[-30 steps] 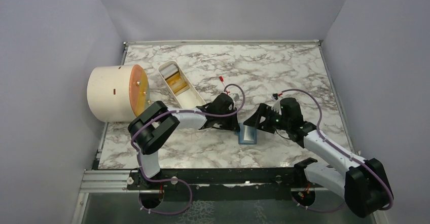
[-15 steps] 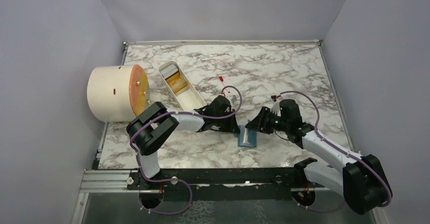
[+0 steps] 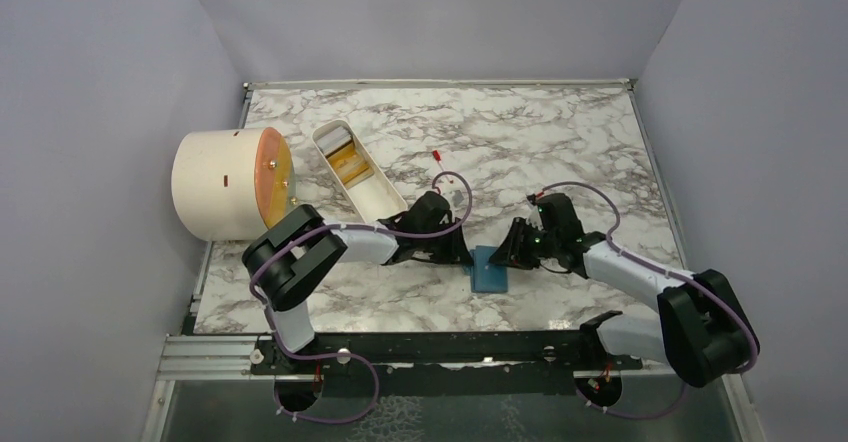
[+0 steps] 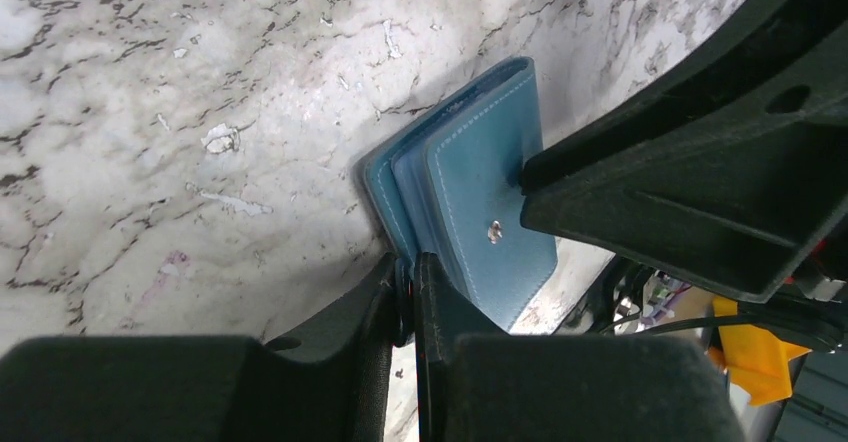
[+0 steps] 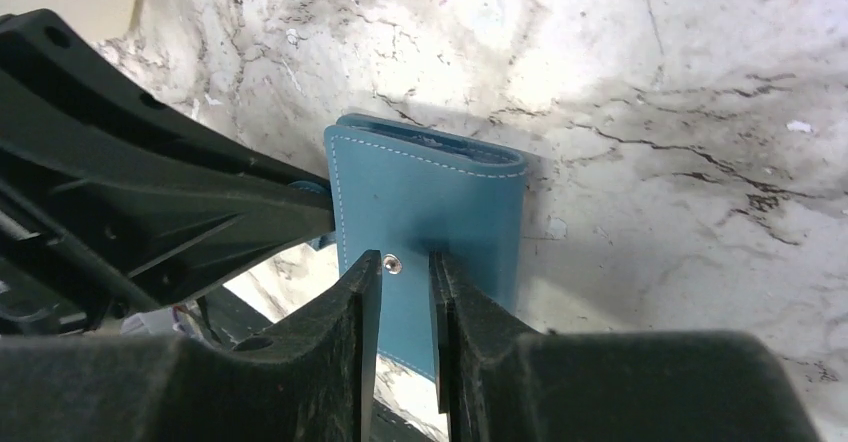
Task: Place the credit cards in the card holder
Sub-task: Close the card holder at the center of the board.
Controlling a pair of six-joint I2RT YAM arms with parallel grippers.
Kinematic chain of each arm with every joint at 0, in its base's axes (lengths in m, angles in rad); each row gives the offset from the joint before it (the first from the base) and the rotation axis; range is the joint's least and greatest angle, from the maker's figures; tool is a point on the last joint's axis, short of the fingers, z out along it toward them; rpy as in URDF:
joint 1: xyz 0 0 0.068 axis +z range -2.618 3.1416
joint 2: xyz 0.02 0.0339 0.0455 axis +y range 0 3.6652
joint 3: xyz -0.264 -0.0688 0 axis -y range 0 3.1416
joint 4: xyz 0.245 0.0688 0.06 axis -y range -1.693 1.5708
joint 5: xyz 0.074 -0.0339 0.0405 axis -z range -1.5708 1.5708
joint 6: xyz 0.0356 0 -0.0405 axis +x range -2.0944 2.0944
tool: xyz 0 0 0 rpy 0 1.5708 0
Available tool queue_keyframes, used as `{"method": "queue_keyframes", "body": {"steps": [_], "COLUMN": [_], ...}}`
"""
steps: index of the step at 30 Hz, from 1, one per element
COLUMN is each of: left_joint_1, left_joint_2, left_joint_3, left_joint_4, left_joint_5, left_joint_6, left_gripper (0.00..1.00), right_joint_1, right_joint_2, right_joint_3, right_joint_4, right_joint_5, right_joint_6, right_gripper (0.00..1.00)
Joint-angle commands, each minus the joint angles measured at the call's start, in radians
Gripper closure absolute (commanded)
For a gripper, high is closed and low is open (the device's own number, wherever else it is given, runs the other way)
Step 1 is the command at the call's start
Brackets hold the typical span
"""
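The teal-blue card holder [image 3: 489,272] lies folded flat on the marble between my two grippers. My left gripper [image 3: 464,256] is at its left edge. In the left wrist view its jaws [image 4: 410,262] are pinched on the edge of the card holder's [image 4: 480,202] lower panel. My right gripper [image 3: 506,253] rests its tips on the top panel [image 5: 430,192], beside the round snap [image 5: 394,262]. Only a narrow gap separates its fingers [image 5: 405,262], with the blue panel showing in it. Something flat and yellow-orange [image 3: 350,168] lies in the white tray; I cannot tell whether it is one of the credit cards.
A long white oval tray [image 3: 384,200] stands just behind the left arm. A cream cylinder with a round orange face [image 3: 225,182] lies at the far left against the wall. Grey walls enclose the table on three sides.
The card holder's upper panel has dropped from standing open, pale inside showing, to flat. My right gripper has narrowed and come down onto it. The left gripper has barely moved.
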Motion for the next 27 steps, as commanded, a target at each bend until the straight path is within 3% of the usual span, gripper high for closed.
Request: {"method": "queue_keyframes", "body": {"steps": [1, 10, 15, 19, 27], "left_joint_1": [0.010, 0.022, 0.022, 0.022, 0.024], "left_joint_2": [-0.066, -0.133, -0.106, -0.092, -0.085], "left_joint_3": [-0.031, -0.057, -0.050, -0.048, -0.046], "left_joint_4": [0.015, 0.082, 0.133, 0.168, 0.170], "left_joint_5": [0.013, 0.130, 0.216, 0.240, 0.208], "left_joint_6": [-0.006, 0.035, 0.046, 0.041, 0.040], "left_gripper": [0.85, 0.72, 0.73, 0.81, 0.82], "right_joint_1": [0.021, 0.099, 0.122, 0.131, 0.134], "right_joint_2": [0.068, 0.130, 0.153, 0.161, 0.150], "right_joint_3": [0.060, 0.079, 0.087, 0.083, 0.082], "right_joint_4": [-0.146, -0.135, -0.128, -0.117, -0.113], "right_joint_5": [0.161, 0.239, 0.260, 0.260, 0.261], "right_joint_6": [-0.088, -0.076, -0.068, -0.063, -0.067], "right_gripper": [0.75, 0.76, 0.78, 0.78, 0.79]}}
